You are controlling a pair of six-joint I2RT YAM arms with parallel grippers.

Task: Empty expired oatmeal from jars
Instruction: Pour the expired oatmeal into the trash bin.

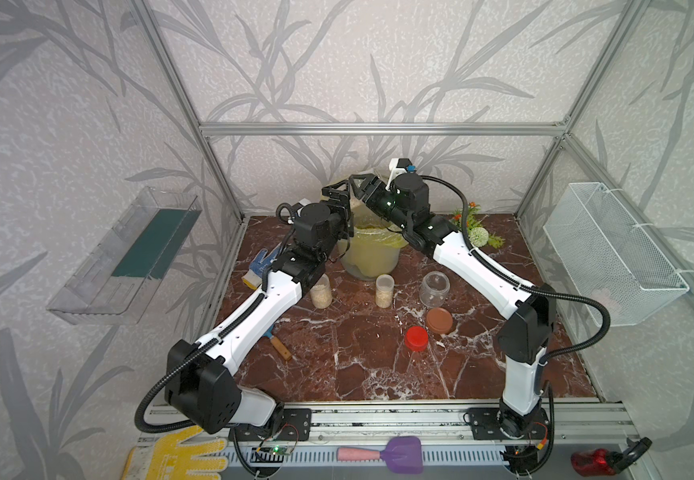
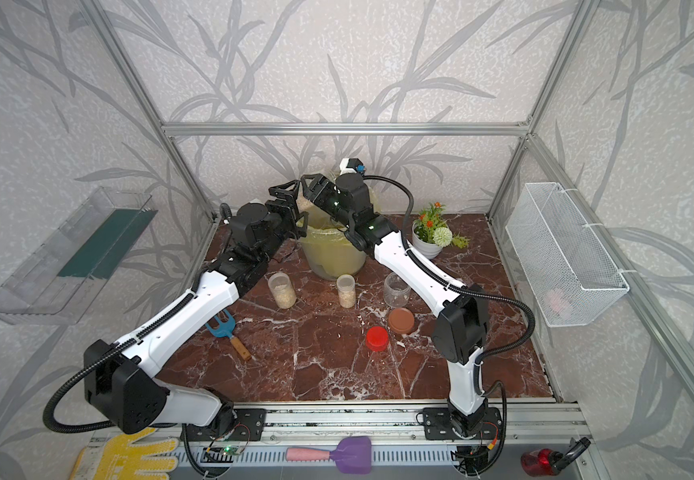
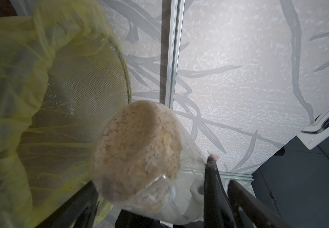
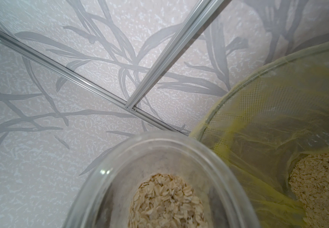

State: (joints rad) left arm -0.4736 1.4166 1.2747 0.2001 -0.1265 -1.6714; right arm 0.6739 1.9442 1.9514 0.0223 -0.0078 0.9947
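Oatmeal (image 3: 136,150) fills wide jar (image 3: 179,191), aloft over bin (image 1: 370,262) at its 12 o'clock rim, long axis tilted. Right gripper (image 2: 310,189) at jar's 2 o'clock, partly closed, apparently holding it. Left gripper (image 3: 151,173) at 9, jaws wide, straddling jar, contact unclear. Bin mouth lies toward 6: pour probably goes that way.

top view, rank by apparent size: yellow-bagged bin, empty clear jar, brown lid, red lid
In a top view, largest to smallest:
1. yellow-bagged bin
2. empty clear jar
3. brown lid
4. red lid
The two lids look close. The red one is narrower but nearer the camera, so that pair is unsure.
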